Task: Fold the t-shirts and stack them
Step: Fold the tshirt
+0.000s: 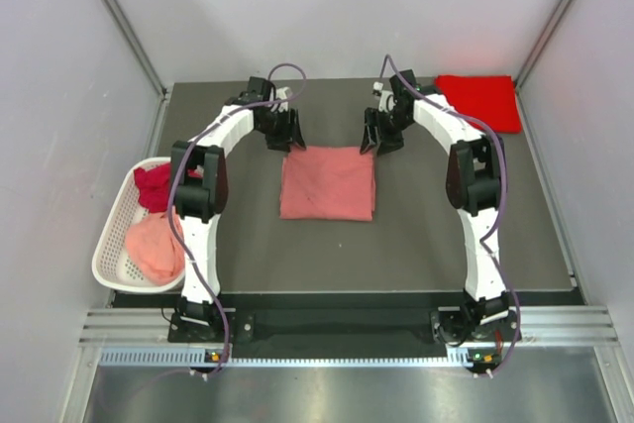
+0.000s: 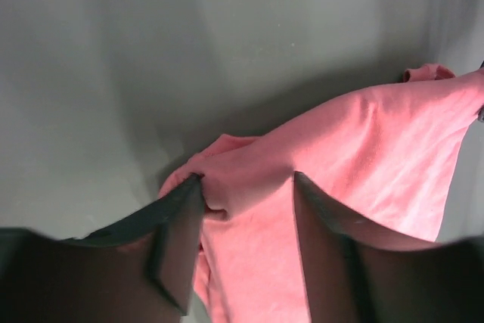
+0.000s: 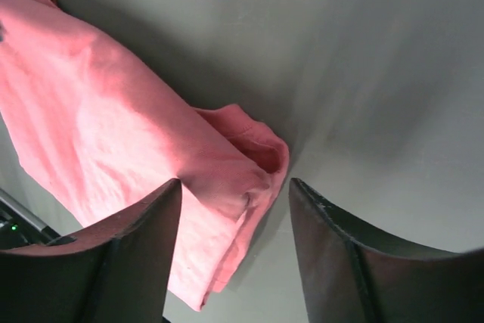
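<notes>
Both finger pairs stand wide apart: left gripper point(image 1: 287, 136) over the far left corner of the pink shirt point(image 1: 327, 182) at table point(image 1: 416, 245) centre, right gripper point(image 1: 379, 136) over its far right corner. Whether the fingertips touch the cloth is unclear. Red shirt point(image 1: 480, 99): far right table corner. The left arm point(image 1: 198, 185) partly hides the basket point(image 1: 104, 245) contents.

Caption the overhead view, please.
Left gripper and right gripper poised at far corners of a folded salmon-pink t-shirt; red t-shirt beyond.

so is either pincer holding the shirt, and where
Nothing is held: left pincer and right pincer both stand open, each straddling a far corner of the salmon pink shirt without clamping it.
</notes>
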`<state>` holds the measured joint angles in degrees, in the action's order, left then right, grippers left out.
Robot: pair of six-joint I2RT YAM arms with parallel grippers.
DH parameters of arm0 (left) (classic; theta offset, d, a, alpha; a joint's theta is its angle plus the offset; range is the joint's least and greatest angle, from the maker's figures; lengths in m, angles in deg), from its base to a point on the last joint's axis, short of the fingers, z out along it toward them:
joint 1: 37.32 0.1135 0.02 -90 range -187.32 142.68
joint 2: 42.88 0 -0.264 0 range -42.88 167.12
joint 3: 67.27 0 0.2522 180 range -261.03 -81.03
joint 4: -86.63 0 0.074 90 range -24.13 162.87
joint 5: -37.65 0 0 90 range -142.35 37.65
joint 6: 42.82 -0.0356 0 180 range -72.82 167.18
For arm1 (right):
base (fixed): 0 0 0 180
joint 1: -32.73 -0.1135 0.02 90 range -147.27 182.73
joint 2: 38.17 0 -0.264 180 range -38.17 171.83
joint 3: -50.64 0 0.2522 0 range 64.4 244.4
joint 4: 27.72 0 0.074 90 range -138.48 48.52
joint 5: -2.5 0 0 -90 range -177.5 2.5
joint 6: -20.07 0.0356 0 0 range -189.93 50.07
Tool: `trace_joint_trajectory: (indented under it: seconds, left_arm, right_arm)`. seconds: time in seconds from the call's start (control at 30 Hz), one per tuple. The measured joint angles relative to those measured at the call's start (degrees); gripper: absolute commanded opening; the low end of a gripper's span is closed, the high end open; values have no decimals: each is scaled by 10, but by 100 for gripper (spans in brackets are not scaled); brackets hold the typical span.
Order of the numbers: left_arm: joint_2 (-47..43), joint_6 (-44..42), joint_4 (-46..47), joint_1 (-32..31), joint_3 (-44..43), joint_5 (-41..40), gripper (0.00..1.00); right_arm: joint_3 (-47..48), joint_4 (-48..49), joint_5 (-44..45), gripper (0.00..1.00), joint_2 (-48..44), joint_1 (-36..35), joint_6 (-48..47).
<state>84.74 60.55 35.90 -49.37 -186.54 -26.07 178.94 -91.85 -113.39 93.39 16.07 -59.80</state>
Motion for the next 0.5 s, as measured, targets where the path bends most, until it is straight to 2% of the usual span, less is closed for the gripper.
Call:
trace_joint_trajectory:
  seconds: [0.07,0.1,0.13,0.17,0.3,0.33,0.4,0.5]
  left_arm:
    - [7,4,2,0,-1,8,42]
    - [9,8,2,1,-1,12,29]
    - [9,11,2,1,-1,12,23]
    - [9,14,3,2,-1,12,19]
    - [7,24,1,2,-3,11,16]
    - [5,28,-2,2,-3,10,12]
    - [-5,36,-14,2,-3,5,10]
    - [-33,48,-38,2,-3,-5,1]
  right_arm:
    - [4,-1,-3,51,3,-1,2]
    - [9,0,-5,46,6,-1,5]
    - [15,0,-7,41,8,-1,6]
    - [22,1,-9,31,12,-1,10]
    - [34,14,-20,3,19,-1,31]
    - [34,16,-24,0,20,-1,39]
    - [33,20,-30,0,20,-1,55]
    - [31,33,-42,0,20,-1,77]
